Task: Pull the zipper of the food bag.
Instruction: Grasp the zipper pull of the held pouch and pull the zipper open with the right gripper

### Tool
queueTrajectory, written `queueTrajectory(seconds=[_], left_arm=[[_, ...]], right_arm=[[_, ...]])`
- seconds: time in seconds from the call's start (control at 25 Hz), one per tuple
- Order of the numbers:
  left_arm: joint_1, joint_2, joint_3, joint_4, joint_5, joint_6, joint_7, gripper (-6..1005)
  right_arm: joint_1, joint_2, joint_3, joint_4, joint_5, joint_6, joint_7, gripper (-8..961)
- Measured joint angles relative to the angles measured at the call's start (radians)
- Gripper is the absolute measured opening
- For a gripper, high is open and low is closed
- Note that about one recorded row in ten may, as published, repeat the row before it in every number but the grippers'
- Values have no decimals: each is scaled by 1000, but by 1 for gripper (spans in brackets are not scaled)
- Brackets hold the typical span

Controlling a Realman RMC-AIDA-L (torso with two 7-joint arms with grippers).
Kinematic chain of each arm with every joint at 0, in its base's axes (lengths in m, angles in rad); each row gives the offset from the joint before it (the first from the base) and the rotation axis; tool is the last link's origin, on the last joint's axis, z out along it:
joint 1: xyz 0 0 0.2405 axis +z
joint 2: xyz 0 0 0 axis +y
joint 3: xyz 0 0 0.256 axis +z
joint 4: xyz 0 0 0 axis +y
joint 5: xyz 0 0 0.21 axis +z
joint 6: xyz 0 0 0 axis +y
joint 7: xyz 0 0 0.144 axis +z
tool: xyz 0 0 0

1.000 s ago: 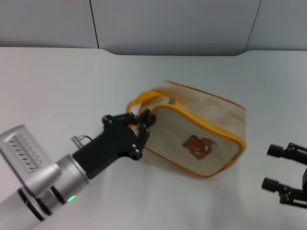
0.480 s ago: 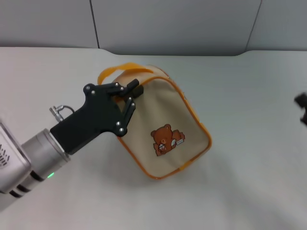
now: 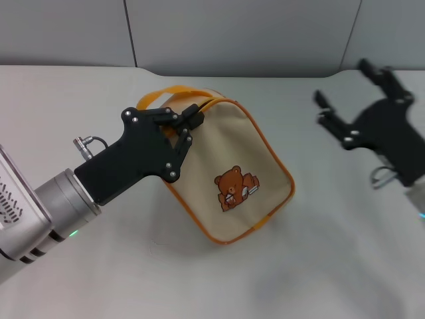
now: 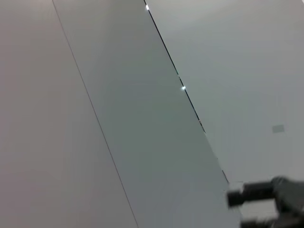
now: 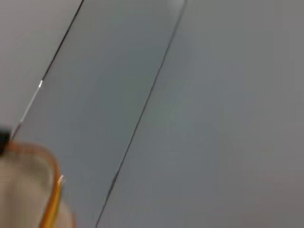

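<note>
The food bag sits mid-table, bear side up and corner toward six o'clock, while the left gripper pinches its upper edge at about ten o'clock, beside the orange loop handle. The right gripper hovers well apart at about two o'clock of the bag, fingers spread and holding nothing, so I judge this the bracing step, with the pull not yet begun. The zipper tab is hidden, so the right gripper must next find it along the orange-yellow track and close on it
</note>
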Motion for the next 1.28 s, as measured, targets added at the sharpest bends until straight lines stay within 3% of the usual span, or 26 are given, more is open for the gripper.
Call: queueTrajectory(seconds=[0.16, 0.52, 1.28], left_arm=[[0, 0, 0, 0, 0, -1, 1, 48], [1, -1, -5, -1, 0, -1, 1, 44], [0, -3, 3, -10, 0, 6, 4, 42]], right_arm=[[46, 0, -1, 60, -69, 110, -84, 761], [15, 2, -1, 82, -203, 66, -104, 760], [36, 3, 14, 157, -212, 46, -146, 758]])
